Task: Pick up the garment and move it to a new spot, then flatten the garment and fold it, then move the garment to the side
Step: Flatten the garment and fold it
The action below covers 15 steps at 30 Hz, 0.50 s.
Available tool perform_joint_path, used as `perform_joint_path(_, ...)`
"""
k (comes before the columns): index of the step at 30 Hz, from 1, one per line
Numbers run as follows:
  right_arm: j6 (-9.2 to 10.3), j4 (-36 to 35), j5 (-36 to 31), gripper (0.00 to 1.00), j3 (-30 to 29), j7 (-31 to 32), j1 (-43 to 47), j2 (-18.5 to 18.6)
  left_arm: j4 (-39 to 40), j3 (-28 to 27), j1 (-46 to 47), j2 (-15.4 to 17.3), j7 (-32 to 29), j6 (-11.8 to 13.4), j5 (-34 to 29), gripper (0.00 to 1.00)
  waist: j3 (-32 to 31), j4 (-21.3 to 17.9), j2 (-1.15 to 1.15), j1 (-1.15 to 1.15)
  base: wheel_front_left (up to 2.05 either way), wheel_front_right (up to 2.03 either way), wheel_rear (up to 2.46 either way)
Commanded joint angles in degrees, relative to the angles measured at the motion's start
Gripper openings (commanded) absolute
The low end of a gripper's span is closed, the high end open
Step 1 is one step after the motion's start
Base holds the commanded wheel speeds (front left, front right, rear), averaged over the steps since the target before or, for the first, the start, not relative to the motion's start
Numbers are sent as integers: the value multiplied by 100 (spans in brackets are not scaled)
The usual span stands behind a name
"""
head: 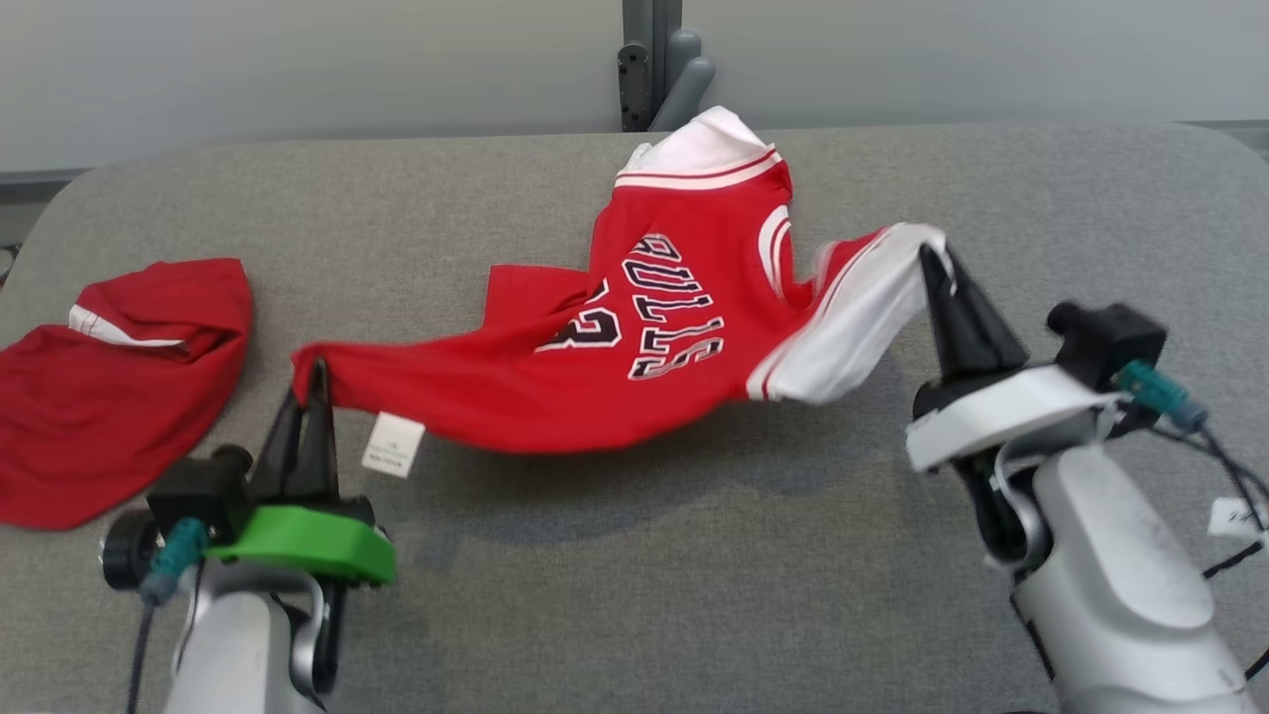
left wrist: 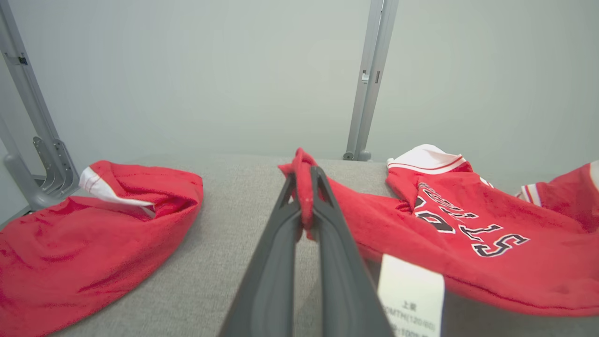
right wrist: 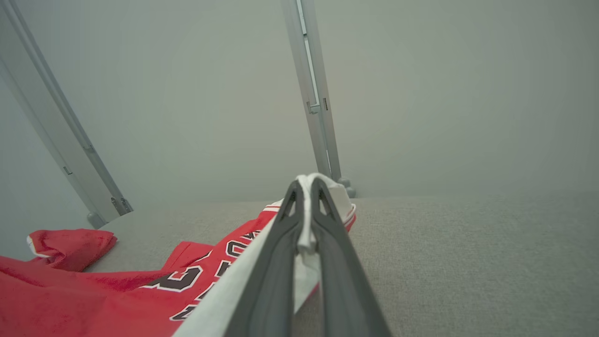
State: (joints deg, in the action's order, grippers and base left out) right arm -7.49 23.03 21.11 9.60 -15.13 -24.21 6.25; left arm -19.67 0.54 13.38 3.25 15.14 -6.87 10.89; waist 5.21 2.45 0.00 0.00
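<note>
Just left of the left hand (head: 313, 372) a second red garment (head: 109, 377) lies crumpled on the worktop (head: 634, 595), apart from the hand. A grey metal post (head: 649, 59) stands beyond both hands at the worktop's far edge, with a pale wall (head: 297, 69) behind. The left hand is pressed together, pinching a red corner of the garment (head: 634, 367). The right hand (head: 932, 256) is pressed together, pinching its white edge. The garment hangs stretched between the two hands, sagging mid-span, its shadow on the worktop. It is a soft red jersey with white striped trim and black white-edged lettering. A white care label (head: 393, 443) dangles just right of the left hand. The worktop is grey woven fabric with rounded corners. The fingers (left wrist: 276, 262) are long, dark and tapering.
</note>
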Motion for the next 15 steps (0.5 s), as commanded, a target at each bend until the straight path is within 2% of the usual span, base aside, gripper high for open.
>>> perform_joint_path(1, 0, -95, 39, 0, -52, -1, -113, 67, 59, -24, 160, 88, 0, -17, -31, 0, -130, -114, 0, 0, 0, 0, 0)
perform_joint_path(5, 0, -584, 152, 0, -383, -1, -748, 358, 280, 101, 930, 458, 0, -62, -83, 0, -158, -186, 0, 0, 0, 0, 0)
perform_joint_path(10, 0, -924, 206, 0, -581, -1, -1573, 813, 559, 475, 1985, 1088, -2, -51, 227, 0, -5, -261, 0, 0, 0, 0, 0)
perform_joint_path(15, 0, -736, 155, 0, -469, 29, -2240, 1178, 291, 835, 2973, 1582, -47, -52, 433, 0, 544, -303, 0, 0, 0, 0, 0)
